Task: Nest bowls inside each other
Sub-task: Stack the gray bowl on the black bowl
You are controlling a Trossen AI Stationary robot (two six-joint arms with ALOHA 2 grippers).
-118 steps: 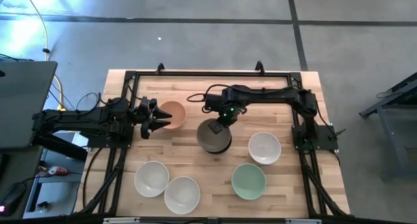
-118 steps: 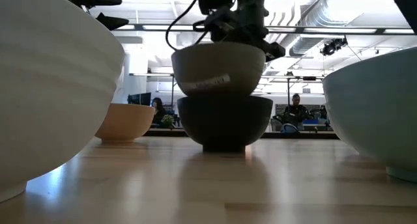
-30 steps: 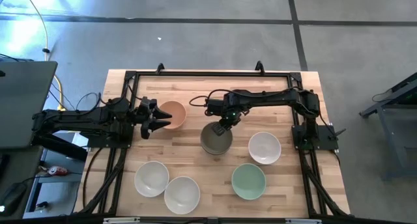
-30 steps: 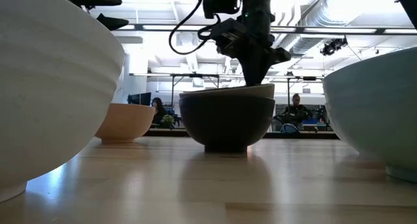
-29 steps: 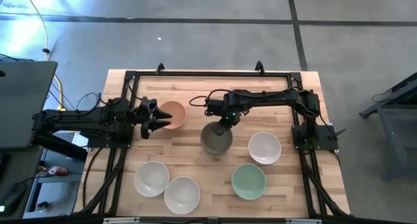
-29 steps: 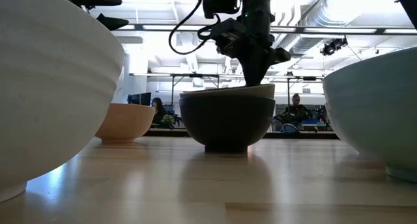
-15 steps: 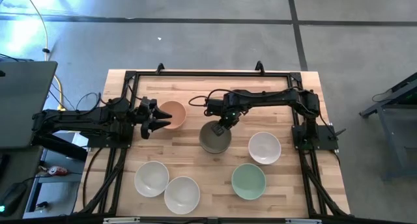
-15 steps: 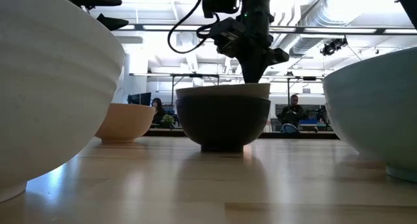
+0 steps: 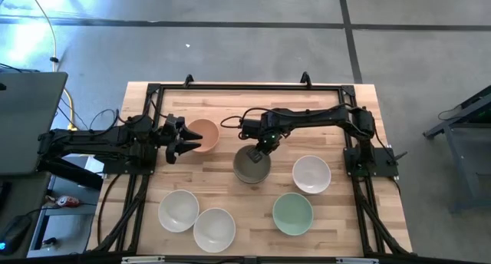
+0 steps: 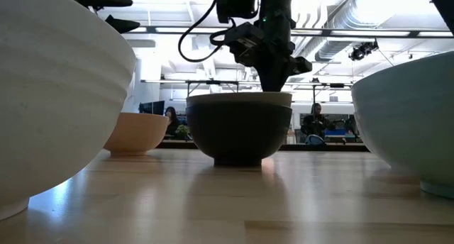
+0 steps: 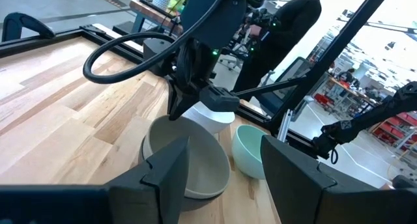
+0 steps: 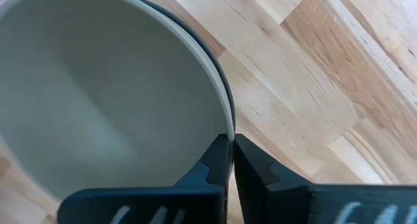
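Seven bowls total on the table (image 9: pixel 337 103), a pale butcher-block wood top w/ black frame rails. Count: 3 white, 1 black, 1 olive-grey, 1 peach-orange, 1 mint. All round, smooth, footed, approx. same size.

Landmark = black bowl (image 10: pixel 238 134), mid-table. Olive-grey bowl (image 9: pixel 252 163) sits nested inside it; only its pale rim shows above the black rim in low view. Right pincer (image 12: pixel 230 160) is at that rim on the far side, fingers narrow, pinching the olive-grey bowl's wall, one finger inside, one outside.

Peach-orange bowl (image 9: pixel 202 134): left of the black bowl, toward the table's far edge, apart. Left pincer (image 9: pixel 181 138) is just beside the peach bowl, fingers part open, holding nothing.

White bowl (image 9: pixel 311 174): right of the black bowl, near. Mint bowl (image 9: pixel 292 213): right and nearer the front edge. White pair (image 9: pixel 179 210) and (image 9: pixel 214 229): left-front of the black bowl, touching or nearly so.
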